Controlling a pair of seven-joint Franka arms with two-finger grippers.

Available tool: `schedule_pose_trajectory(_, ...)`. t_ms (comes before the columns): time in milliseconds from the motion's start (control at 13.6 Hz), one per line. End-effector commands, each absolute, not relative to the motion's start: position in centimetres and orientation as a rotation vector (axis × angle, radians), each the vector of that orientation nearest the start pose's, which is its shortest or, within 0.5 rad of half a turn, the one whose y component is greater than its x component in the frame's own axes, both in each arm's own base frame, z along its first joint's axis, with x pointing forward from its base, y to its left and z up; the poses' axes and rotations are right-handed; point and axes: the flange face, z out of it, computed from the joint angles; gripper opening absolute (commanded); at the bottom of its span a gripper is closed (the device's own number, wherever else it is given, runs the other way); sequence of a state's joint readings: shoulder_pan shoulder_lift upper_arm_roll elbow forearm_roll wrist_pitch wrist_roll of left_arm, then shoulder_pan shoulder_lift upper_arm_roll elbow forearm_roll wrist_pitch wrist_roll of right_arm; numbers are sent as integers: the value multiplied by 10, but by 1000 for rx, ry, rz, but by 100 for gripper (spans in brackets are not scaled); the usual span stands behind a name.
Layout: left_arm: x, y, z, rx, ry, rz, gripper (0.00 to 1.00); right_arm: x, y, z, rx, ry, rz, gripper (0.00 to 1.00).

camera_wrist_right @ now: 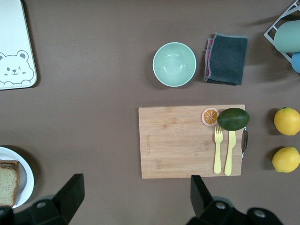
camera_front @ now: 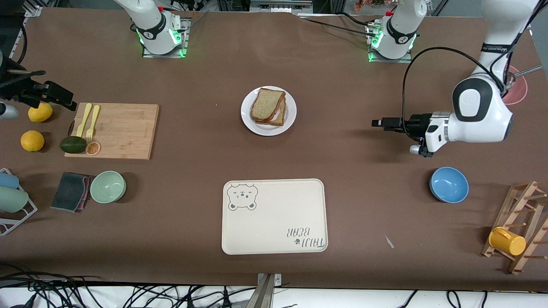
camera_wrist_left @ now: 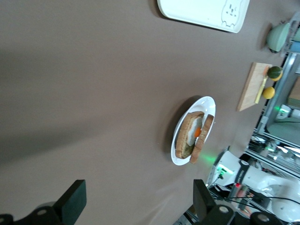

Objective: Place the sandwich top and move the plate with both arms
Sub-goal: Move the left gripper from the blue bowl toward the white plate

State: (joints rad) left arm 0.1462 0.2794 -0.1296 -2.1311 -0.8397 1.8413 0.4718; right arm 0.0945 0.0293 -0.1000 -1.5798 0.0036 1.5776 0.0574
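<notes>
Look at the white plate (camera_front: 268,111), upper centre of the front view: the sandwich top (camera_front: 266,104) already lies on the stack, tilted over the egg toast below it. So the placing looks done, and the plate move with both arms is what you have left. The plate sits on the brown table (camera_front: 342,171), well apart from the cream tray (camera_front: 274,216) at lower centre, which probably marks where it goes.

Your left hand (camera_front: 379,123) hovers over bare table at centre right, pointing toward the plate, fingers spread wide and holding nothing. Your right hand (camera_front: 70,103) is at the upper left edge, over the corner of the cutting board (camera_front: 112,131) beside a lemon (camera_front: 40,112), likewise fully spread and empty.

The tray carries a bear face and the words "TAIJI BEAR", upside down from the front camera.
</notes>
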Motion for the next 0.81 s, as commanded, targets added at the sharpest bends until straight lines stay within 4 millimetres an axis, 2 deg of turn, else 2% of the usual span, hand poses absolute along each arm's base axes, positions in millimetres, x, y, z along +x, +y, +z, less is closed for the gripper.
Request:
schedule_pose_trajectory(0, 511, -74, 227, 2148, -31, -387, 100, 565, -1, 611, -3127, 96, 41, 100)
schedule_pose_trajectory(147, 504, -93, 201, 2107, -63, -411, 100, 565, -1, 611, -3127, 96, 43, 100)
schedule_pose_trajectory(295, 499, -109, 188, 2060, -60, -412, 100, 565, 0, 611, -3126, 98, 46, 100)
schedule_pose_trajectory(515, 501, -127, 187, 1964, -19, -328, 100, 564, -1, 610, -3126, 101, 51, 100)
schedule_pose_trajectory(736, 497, -165, 188, 1925, 13, -254, 100, 564, -1, 610, -3126, 101, 53, 100)
